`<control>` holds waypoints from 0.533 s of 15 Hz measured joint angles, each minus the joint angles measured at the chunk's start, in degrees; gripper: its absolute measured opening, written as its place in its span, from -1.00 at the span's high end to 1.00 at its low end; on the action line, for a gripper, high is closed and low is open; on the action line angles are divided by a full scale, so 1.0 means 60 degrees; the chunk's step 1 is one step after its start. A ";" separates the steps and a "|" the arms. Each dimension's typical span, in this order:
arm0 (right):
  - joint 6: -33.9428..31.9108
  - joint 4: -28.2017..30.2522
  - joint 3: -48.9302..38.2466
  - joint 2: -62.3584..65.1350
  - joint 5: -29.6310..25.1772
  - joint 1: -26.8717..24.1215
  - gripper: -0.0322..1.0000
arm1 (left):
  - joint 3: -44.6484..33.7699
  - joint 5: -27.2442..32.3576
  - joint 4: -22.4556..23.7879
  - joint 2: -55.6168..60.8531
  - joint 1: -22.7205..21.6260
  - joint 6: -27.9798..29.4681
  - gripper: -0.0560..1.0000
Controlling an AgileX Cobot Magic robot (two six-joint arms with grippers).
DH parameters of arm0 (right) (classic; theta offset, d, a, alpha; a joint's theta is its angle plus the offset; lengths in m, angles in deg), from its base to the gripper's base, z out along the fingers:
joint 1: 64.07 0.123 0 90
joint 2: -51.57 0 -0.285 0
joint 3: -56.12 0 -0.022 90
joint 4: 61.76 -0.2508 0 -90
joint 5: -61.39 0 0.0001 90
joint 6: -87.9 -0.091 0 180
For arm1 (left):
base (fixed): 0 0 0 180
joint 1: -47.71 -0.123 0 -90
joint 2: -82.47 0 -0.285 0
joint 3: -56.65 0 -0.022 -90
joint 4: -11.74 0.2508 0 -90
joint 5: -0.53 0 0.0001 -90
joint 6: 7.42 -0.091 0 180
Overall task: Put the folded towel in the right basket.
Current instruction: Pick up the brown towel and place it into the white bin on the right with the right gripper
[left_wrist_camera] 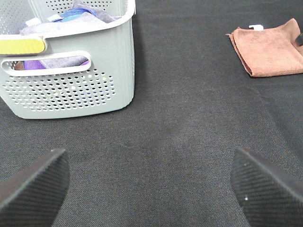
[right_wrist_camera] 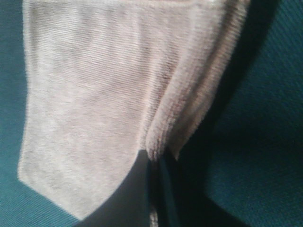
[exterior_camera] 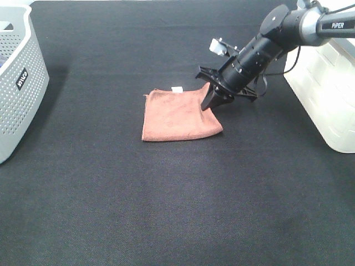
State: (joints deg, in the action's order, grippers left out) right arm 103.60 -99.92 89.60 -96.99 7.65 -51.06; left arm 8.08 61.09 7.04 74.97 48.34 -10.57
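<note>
The folded towel (exterior_camera: 177,114) is brown-orange with a small white tag and lies flat on the black mat near the middle. My right gripper (exterior_camera: 213,100) is down at the towel's right edge and is shut on it; the right wrist view shows the towel's (right_wrist_camera: 94,94) folded edge pinched between the closed fingers (right_wrist_camera: 156,189). The right basket (exterior_camera: 327,94) is white and stands at the right edge, just beyond the right arm. My left gripper (left_wrist_camera: 149,189) is open and empty, high over the mat, far from the towel (left_wrist_camera: 270,49).
A grey perforated basket (exterior_camera: 16,83) stands at the left edge; in the left wrist view this grey basket (left_wrist_camera: 71,94) holds several folded cloths. The black mat (exterior_camera: 166,199) covers the whole table.
</note>
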 joint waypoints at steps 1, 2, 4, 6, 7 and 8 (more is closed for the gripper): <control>0.0000 0.0019 0.0162 0.0095 -0.0048 0.0000 0.94 | 0.0000 0.0000 0.0000 0.0000 0.0000 0.0000 -0.77; 0.0000 0.0019 0.0201 0.0286 -0.0086 0.0010 0.94 | 0.0000 0.0000 0.0000 0.0000 0.0000 0.0000 -0.77; 0.0000 0.0019 0.0258 0.0802 -0.0134 0.0010 0.94 | 0.0000 0.0000 0.0000 0.0000 0.0000 0.0000 -0.77; 0.0000 0.0019 0.0458 0.1346 -0.0458 0.0010 0.94 | 0.0000 0.0000 0.0000 0.0000 0.0000 0.0000 -0.77; 0.0000 0.0019 0.0458 0.1346 -0.0458 0.0010 0.94 | 0.0000 0.0000 0.0000 0.0000 0.0000 0.0000 -0.77; 0.0000 0.0019 0.0659 0.1767 -0.0793 0.0010 0.94 | 0.0000 0.0000 0.0000 0.0000 0.0000 0.0000 -0.77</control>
State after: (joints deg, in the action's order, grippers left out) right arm 103.60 -99.80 93.55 -86.39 2.89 -51.00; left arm 8.08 61.09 7.04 74.97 48.34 -10.57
